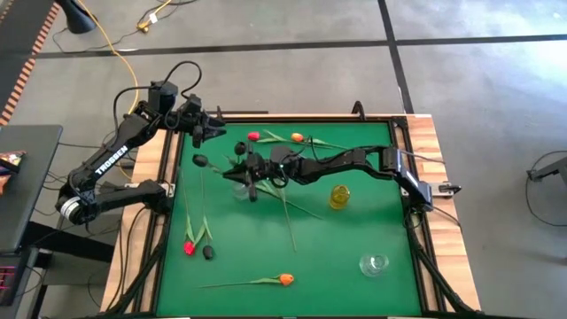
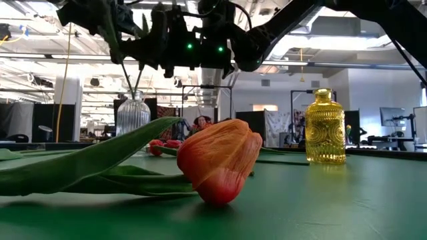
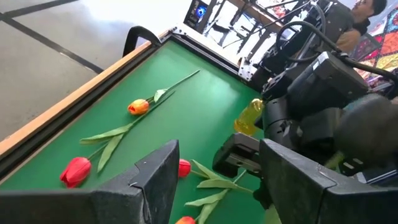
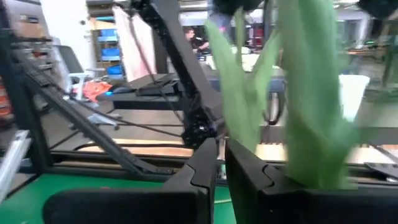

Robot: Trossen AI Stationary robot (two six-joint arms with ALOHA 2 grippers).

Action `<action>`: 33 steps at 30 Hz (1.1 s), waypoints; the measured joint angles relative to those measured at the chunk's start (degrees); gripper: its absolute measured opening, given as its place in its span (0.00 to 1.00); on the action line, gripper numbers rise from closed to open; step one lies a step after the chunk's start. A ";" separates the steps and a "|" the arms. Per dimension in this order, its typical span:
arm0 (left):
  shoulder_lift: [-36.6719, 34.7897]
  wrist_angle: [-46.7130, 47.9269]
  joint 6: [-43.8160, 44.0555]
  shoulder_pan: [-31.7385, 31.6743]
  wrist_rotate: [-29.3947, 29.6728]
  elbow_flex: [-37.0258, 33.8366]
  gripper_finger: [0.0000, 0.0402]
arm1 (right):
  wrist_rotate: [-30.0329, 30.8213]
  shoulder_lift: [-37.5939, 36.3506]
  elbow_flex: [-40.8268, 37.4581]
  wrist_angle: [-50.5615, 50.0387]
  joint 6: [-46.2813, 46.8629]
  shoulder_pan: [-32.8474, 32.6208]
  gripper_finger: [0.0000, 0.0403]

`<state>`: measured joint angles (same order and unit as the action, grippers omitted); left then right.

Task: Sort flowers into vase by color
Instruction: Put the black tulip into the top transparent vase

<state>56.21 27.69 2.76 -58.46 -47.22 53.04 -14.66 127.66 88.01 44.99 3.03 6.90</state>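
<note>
Right now my right pincer, left of centre in the high view, sits over the clear vase with fingers nearly closed around a green tulip stem. These flowers are light, floppy and thin, so I grip mid-stem. My left pincer waits released, upper left of the worktop.

Only one piece of text is reading clearly: "TROSSEN" in white capitals, running along the forearm link of the left arm in the high view. Nothing else is showing legible text: the room signage and screens behind the table in the low view and both wrist views are coming out too blurred to read.
</note>
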 joint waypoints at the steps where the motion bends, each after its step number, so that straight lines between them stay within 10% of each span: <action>1: -0.01 0.06 0.00 0.00 0.00 0.00 0.52 | -0.54 0.00 0.00 0.00 0.01 0.00 0.15; 17: 0.00 -0.01 0.00 0.00 0.00 0.02 0.52 | -12.60 -0.24 0.00 -1.32 5.36 1.18 0.17; 33: 0.00 0.41 2.66 0.00 0.52 1.90 0.52 | -18.47 -14.71 0.00 -53.19 -13.50 1.62 0.49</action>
<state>56.21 28.10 5.42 -58.46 -46.70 54.93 -33.14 112.95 88.00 -8.20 -10.47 8.51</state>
